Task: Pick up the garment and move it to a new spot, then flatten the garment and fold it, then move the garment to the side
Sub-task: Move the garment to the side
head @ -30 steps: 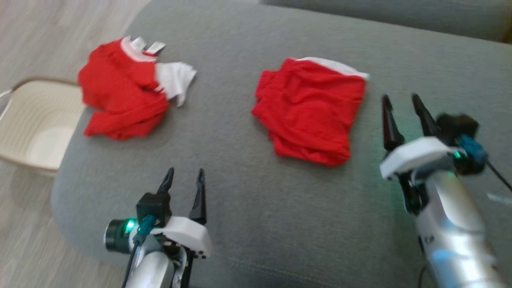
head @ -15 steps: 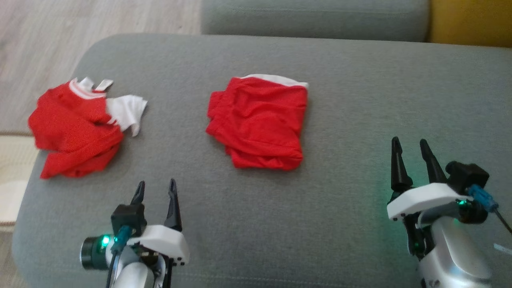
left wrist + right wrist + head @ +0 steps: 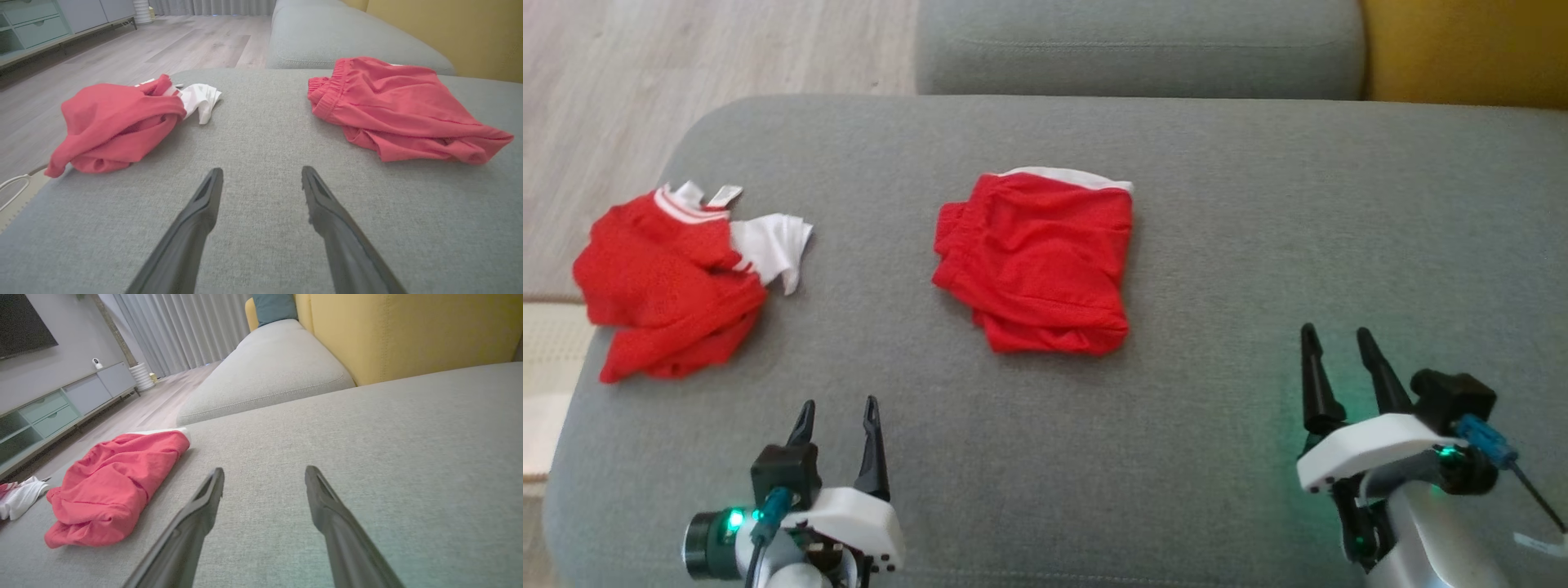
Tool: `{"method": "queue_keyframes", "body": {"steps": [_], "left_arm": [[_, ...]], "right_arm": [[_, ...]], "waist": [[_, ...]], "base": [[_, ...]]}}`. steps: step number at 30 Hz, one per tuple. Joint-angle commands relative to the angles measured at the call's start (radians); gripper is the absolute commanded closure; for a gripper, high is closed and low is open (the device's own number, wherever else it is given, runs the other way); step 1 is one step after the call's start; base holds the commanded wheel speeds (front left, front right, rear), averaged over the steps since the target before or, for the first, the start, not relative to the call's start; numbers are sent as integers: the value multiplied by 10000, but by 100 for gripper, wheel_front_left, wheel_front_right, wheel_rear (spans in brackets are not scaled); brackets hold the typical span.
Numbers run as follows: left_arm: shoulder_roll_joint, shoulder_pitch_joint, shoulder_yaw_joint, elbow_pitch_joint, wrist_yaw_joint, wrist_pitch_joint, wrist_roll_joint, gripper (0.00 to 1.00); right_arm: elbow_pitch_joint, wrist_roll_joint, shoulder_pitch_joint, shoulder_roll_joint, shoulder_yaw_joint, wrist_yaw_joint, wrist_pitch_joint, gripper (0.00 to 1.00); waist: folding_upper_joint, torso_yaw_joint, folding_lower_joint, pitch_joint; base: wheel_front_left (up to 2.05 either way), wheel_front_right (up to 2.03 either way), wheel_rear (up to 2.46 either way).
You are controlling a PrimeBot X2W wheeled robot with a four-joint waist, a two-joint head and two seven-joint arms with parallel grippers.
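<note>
Red shorts with a white waistband edge (image 3: 1037,261) lie folded in the middle of the grey sofa cushion (image 3: 1258,229). In the left wrist view the shorts (image 3: 404,110) are at the upper right; in the right wrist view the shorts (image 3: 110,486) are at the left. A crumpled red and white garment (image 3: 678,278) sits at the cushion's left end, and that garment (image 3: 118,122) shows left of my left fingers. My left gripper (image 3: 837,407) is open near the front edge, holding nothing. My right gripper (image 3: 1335,335) is open at the front right, well clear of the shorts.
A pale ribbed basket (image 3: 543,359) stands on the wooden floor (image 3: 605,98) beside the cushion's left end. A second grey cushion (image 3: 1135,49) and a yellow backrest (image 3: 1462,53) lie beyond. Bare cushion spreads to the right of the shorts.
The head camera swung, shifting the whole scene left and down. Both grippers now sit lower in the view, still open. Neither garment moved on the cushion.
</note>
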Motion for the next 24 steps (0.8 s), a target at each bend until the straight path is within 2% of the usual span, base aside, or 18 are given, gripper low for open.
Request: {"method": "queue_keyframes", "body": {"steps": [1,7,16,20,24], "left_arm": [[72,-349,273,-298,10,-59,93,0],[72,-765,-323,-387,-154,-59,5,0],[72,-1033,-1231,-364,-122,-59,-434,0],[72,-1131,-1402,-347,-115,-59,-591,0],[72,-1175,-1519,-245,-199,-59,-748,0]], "right_arm": [[-283,-57,-362,21,319,-9,-110,0],[368,-276,-1177,22,881,-9,-110,0],[1979,-734,-2835,22,1474,-9,-110,0],[2888,-1113,-3515,22,1330,-9,-110,0],[4158,-1903,-4137,22,479,-9,-105,0]], "waist": [[-1,135,0,105],[-1,1125,0,716],[-1,2598,0,1281],[-1,3082,0,1535],[-1,3412,0,1701]], "base": [[0,0,0],[0,0,0],[0,0,0],[0,0,0],[0,0,0]]}}
